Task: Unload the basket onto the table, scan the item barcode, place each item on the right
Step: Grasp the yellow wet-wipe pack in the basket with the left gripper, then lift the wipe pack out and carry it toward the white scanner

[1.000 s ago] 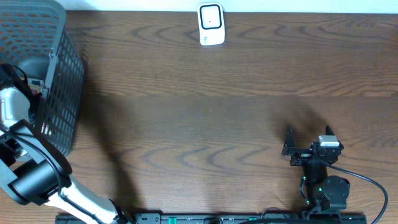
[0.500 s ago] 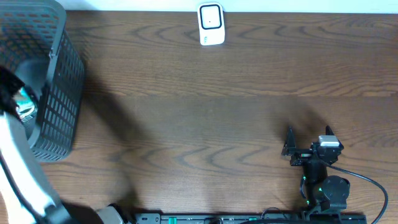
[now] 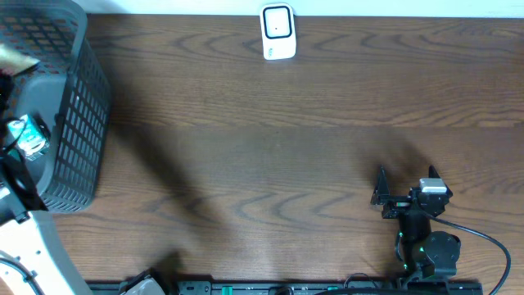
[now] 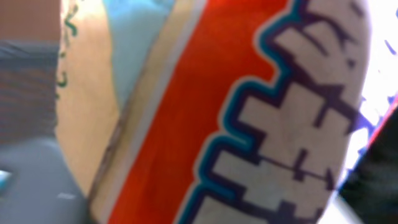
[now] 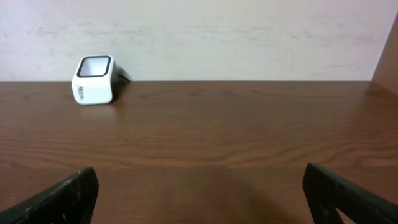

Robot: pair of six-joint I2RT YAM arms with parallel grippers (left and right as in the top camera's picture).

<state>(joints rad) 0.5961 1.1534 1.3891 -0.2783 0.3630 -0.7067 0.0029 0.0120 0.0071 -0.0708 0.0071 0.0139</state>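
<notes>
Holding a packet [image 4: 249,112] over the basket [image 3: 78,123]
Left gripper [image 3: 23,135] clamps the red-and-tan packet, close before its camera; right gripper [image 5: 199,193] sits spread wide, white scanner [image 5: 93,79] well ahead to its left.

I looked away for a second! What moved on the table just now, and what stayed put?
The left arm swung away toward the left edge, so its big black joint has left the overhead view; its end hangs at the basket. A colourful packet fills its wrist view, but a grip is not visible. The scanner, basket and open right gripper stayed put.
</notes>
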